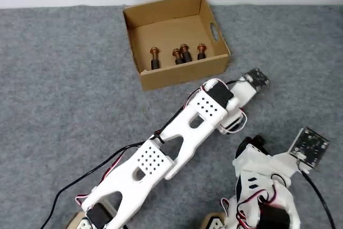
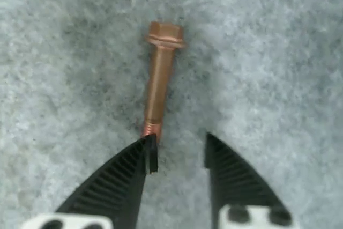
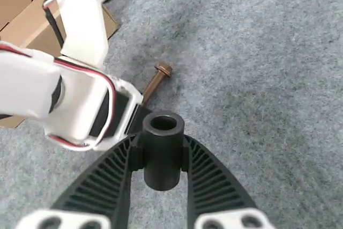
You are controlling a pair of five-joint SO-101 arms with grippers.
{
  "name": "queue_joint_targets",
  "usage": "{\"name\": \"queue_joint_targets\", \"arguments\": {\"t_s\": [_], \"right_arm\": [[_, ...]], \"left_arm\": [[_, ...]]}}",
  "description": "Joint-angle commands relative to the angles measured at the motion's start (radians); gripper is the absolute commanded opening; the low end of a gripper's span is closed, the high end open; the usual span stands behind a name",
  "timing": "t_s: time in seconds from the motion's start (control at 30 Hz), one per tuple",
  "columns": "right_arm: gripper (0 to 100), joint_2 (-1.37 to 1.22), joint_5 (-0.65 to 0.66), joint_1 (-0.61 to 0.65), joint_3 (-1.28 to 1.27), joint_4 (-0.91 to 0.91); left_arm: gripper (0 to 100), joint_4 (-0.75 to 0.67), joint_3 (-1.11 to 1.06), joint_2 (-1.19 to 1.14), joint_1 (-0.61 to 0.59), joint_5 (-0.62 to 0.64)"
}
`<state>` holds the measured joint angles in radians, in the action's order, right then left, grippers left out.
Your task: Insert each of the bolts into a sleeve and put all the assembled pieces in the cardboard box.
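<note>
A copper bolt (image 2: 161, 79) lies flat on the grey carpet, its hex head pointing away from my left gripper (image 2: 179, 151). That gripper is open just above the carpet, and one fingertip (image 2: 150, 151) touches the bolt's threaded end. My right gripper (image 3: 161, 156) is shut on an upright black sleeve (image 3: 161, 148) with its bore facing up, a short way from the bolt (image 3: 156, 81). The cardboard box (image 1: 177, 76) at the back holds several assembled pieces (image 1: 182, 53), standing in a row near its front wall.
The left arm (image 1: 214, 105) stretches diagonally from the front left to just in front of the box's right corner. The right arm (image 1: 262, 175) sits at the front right. Bare carpet (image 1: 64, 89) spreads left of the box.
</note>
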<state>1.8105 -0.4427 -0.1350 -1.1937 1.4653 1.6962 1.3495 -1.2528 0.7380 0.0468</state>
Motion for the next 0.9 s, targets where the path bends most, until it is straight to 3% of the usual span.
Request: {"name": "queue_joint_targets", "arguments": {"t_s": [0.0,0.17,0.37,0.63,0.87], "right_arm": [[0.8,0.002,0.006,0.007,0.005,-0.028],[0.8,0.002,0.006,0.007,0.005,-0.028],[0.8,0.002,0.006,0.007,0.005,-0.028],[0.8,0.002,0.006,0.007,0.005,-0.028],[0.8,0.002,0.006,0.007,0.005,-0.028]], "left_arm": [[21,-0.049,-0.012,0.074,-0.015,0.023],[17,-0.003,-0.101,0.048,-0.015,0.005],[1,0.058,-0.122,0.037,-0.015,-0.121],[0,0.061,-0.171,0.124,-0.014,-0.104],[0,0.060,-0.570,0.428,-0.008,-0.110]]}}
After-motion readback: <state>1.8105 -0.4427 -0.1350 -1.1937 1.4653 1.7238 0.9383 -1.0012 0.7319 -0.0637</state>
